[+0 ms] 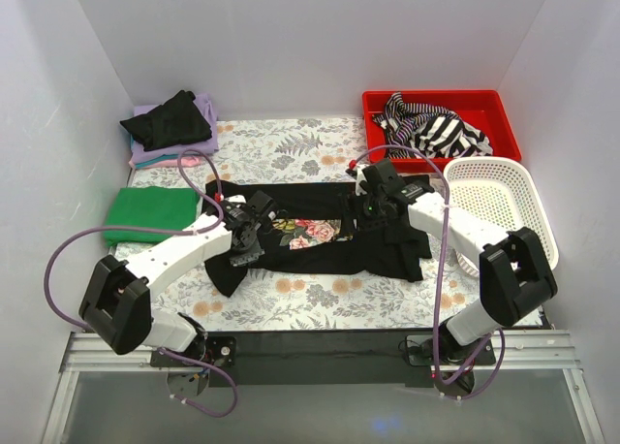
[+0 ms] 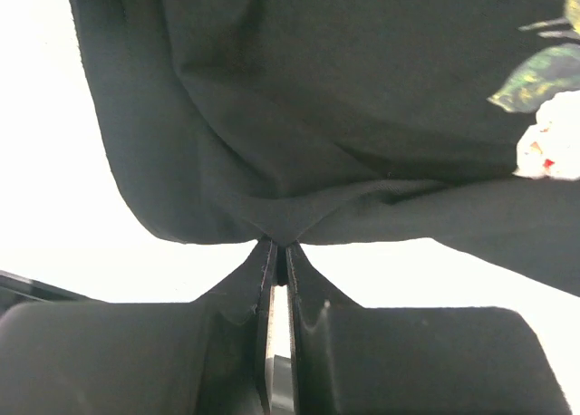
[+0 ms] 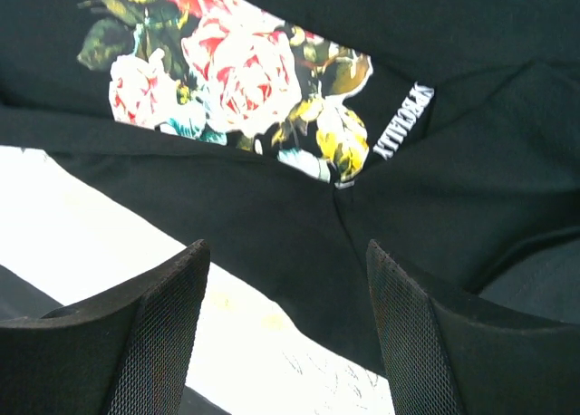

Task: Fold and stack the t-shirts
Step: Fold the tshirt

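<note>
A black t-shirt with a rose print [image 1: 320, 233] lies spread across the middle of the floral table cover. My left gripper [image 1: 254, 226] sits at its left part, and in the left wrist view it [image 2: 279, 248] is shut on a pinched fold of the black cloth [image 2: 317, 116]. My right gripper [image 1: 368, 209] hovers over the shirt's right part. In the right wrist view it [image 3: 285, 252] is open, nothing between the mesh pads [image 3: 163, 333], with the black shirt's edge just ahead and the rose print [image 3: 236, 80] beyond.
A crumpled black shirt [image 1: 167, 119] lies on lilac [image 1: 205, 108] and pink [image 1: 155, 160] shirts at the back left. In front of that pile is a folded green shirt [image 1: 150, 211]. The red bin [image 1: 504, 124] holds a striped shirt [image 1: 431, 129]. A white mesh basket [image 1: 499, 197] stands at the right.
</note>
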Controlling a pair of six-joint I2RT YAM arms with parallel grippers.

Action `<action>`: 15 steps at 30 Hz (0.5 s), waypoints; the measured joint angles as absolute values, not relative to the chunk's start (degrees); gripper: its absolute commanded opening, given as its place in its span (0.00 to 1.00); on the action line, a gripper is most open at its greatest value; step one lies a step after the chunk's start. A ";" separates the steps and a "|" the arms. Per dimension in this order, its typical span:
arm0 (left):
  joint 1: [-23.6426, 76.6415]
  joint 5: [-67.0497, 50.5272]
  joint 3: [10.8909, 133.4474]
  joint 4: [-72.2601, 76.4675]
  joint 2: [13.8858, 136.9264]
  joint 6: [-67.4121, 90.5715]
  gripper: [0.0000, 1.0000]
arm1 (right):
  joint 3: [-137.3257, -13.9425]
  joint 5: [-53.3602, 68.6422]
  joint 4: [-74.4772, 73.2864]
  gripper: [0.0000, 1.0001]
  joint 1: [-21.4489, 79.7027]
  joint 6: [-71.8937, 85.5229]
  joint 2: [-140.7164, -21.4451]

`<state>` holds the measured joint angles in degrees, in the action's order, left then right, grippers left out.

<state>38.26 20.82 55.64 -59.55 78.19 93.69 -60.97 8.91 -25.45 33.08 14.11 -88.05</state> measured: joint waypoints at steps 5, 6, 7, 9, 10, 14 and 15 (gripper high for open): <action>35.22 20.99 56.58 -59.66 79.59 90.02 0.00 | -58.59 8.97 -26.22 0.76 33.08 13.43 -87.02; 34.26 20.97 56.99 -59.61 79.85 89.10 0.00 | -58.00 8.95 -26.50 0.75 33.08 13.34 -87.02; 33.45 20.95 57.49 -59.35 80.29 88.12 0.00 | -57.52 8.95 -26.83 0.75 33.08 13.30 -87.02; 31.75 20.60 58.48 -58.30 81.52 86.11 0.00 | -56.82 8.95 -27.24 0.75 33.08 13.30 -87.02; 30.87 20.29 59.07 -57.89 82.46 85.01 0.00 | -56.69 9.02 -27.35 0.75 33.08 13.30 -87.02; 28.56 19.70 61.60 -56.86 87.94 80.86 0.06 | -56.66 10.31 -27.22 0.75 33.08 13.23 -87.02; 28.14 19.66 62.22 -56.62 89.54 79.99 0.09 | -56.66 10.81 -27.24 0.75 33.08 13.21 -87.09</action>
<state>28.14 19.66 62.22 -56.62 89.54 79.99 -56.66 10.81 -27.24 33.08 13.21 -87.09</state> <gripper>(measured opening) 0.054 0.755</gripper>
